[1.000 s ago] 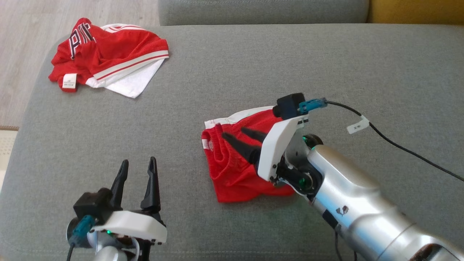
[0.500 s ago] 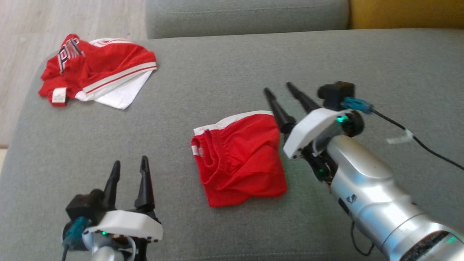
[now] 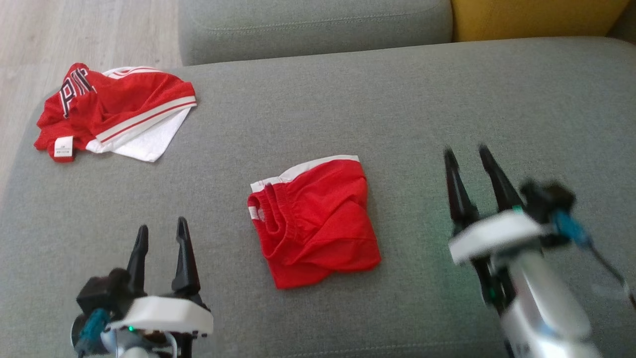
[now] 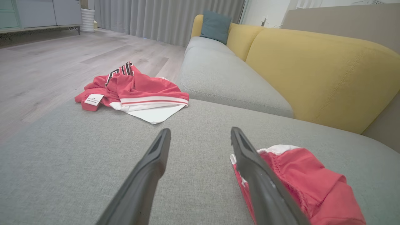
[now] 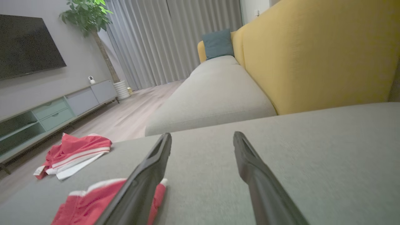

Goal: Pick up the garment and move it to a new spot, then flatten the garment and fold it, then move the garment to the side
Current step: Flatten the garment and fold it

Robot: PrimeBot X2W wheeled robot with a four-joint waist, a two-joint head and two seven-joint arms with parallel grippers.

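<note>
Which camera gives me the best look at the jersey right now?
The head view: it looks down on the whole crumpled jersey, with its lettering, striped trim and tag, at the cushion's far left corner. The left wrist view shows the jersey sharp but low-angled. The right wrist view shows the jersey small.

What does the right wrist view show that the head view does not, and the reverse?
Right wrist view adds the room: a television, a potted plant, grey curtains, a teal cushion. Head view adds the left gripper, open. Shared: the jersey crumpled at the seat's corner, the red shorts, the open right gripper.
</note>
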